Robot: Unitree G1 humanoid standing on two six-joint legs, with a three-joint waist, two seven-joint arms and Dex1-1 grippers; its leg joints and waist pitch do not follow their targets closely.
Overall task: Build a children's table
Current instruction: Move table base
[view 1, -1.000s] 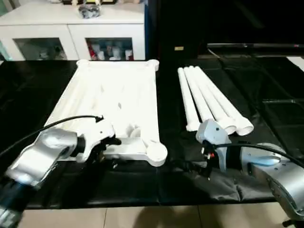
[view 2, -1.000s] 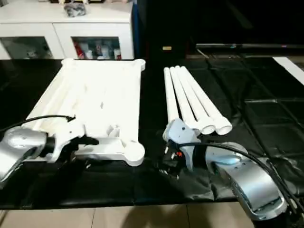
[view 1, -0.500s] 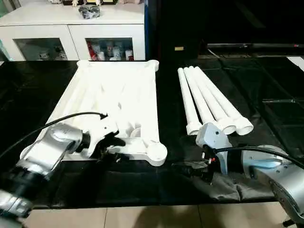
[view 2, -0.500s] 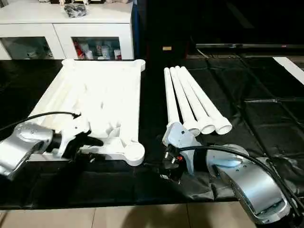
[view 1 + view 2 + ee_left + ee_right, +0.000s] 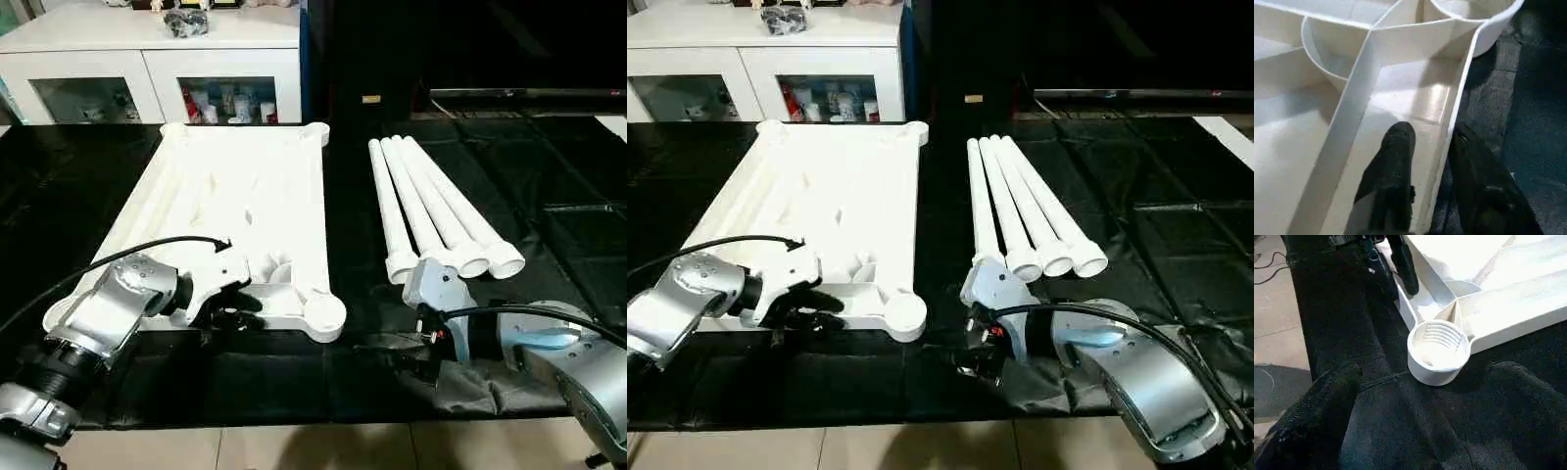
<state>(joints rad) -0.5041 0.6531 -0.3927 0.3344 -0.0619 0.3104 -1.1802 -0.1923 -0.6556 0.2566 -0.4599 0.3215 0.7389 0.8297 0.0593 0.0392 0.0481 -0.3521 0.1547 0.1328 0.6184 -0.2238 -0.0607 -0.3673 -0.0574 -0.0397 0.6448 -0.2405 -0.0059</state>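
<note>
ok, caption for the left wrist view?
Left hand straddling the rim of the upturned white ribbed plastic tabletop.

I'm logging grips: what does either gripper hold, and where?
The left gripper straddles the near rim of the white plastic ribbed tabletop; the right gripper holds nothing.

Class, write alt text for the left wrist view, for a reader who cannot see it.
The left gripper straddles the thin outer rim of the upturned white table top, one black jaw inside a ribbed compartment and the other outside over the black cloth. Two round leg sockets lie beyond.
</note>
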